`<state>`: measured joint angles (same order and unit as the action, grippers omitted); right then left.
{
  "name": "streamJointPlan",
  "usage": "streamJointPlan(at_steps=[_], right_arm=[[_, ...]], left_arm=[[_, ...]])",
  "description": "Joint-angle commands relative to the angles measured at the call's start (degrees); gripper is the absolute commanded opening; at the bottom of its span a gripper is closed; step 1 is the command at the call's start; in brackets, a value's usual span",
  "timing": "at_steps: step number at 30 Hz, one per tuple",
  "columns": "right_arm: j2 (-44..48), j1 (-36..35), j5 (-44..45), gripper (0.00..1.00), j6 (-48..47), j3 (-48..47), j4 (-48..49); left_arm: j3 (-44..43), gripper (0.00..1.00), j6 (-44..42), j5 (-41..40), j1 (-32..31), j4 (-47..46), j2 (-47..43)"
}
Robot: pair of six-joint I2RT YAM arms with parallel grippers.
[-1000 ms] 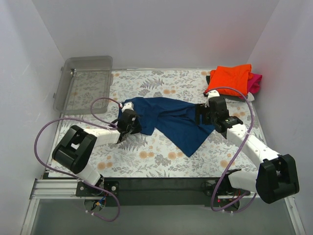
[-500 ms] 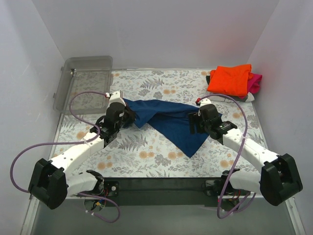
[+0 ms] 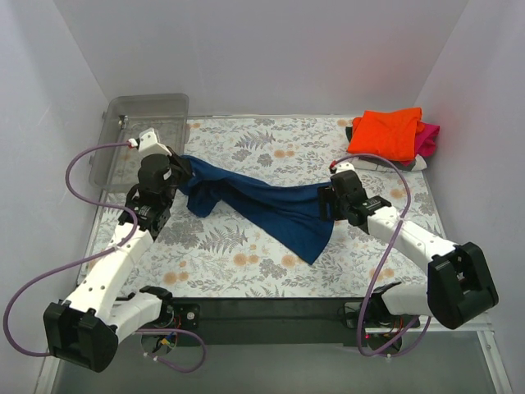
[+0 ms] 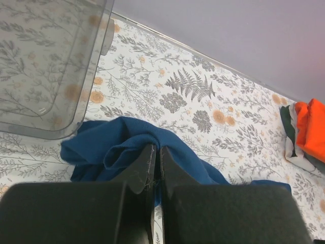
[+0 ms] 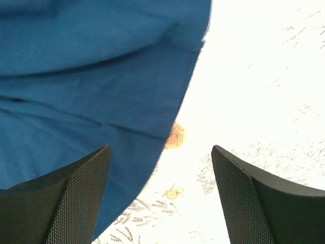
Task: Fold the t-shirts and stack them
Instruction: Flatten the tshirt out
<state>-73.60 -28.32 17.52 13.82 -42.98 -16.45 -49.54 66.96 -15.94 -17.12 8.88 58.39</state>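
The navy blue t-shirt [image 3: 271, 209] lies crumpled and stretched in a band across the middle of the table. My left gripper [image 3: 177, 172] is shut on a bunched fold at its left end, next to the bin; the left wrist view shows the jaws [image 4: 156, 152] pinching the navy cloth [image 4: 111, 145]. My right gripper [image 3: 326, 203] is open at the shirt's right edge. In the right wrist view it [image 5: 160, 151] hovers over the edge of the navy cloth [image 5: 91, 76] and holds nothing. A folded orange shirt [image 3: 385, 133] tops a stack with a magenta one [image 3: 428, 138] and a greyish one [image 3: 385, 162] at the back right.
A clear plastic bin [image 3: 139, 135] stands at the back left, close to my left gripper, and shows in the left wrist view [image 4: 45, 61]. The table has a floral cloth [image 3: 246, 254]. White walls close in the back and both sides.
My left gripper has pulled the shirt's left end further left and back, towards the bin, stretching the cloth. My right gripper has barely moved along the shirt's right edge.
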Motion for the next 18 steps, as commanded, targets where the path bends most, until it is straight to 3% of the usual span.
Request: streamJointPlan(at_steps=[1,6,18], right_arm=[[2.2,0.7,0.1,0.73,0.6,-3.8,1.9],[1.3,2.2,-6.1,0.72,0.0,-5.4,4.1],[-4.4,5.2,-10.2,0.52,0.9,-1.8,8.7]], left_arm=[[-1.1,0.0,-1.7,-1.4,0.9,1.1,0.9],[-0.1,0.0,-2.0,-2.3,1.0,1.5,2.0],[0.4,0.0,-1.8,0.0,1.0,1.2,1.9]])
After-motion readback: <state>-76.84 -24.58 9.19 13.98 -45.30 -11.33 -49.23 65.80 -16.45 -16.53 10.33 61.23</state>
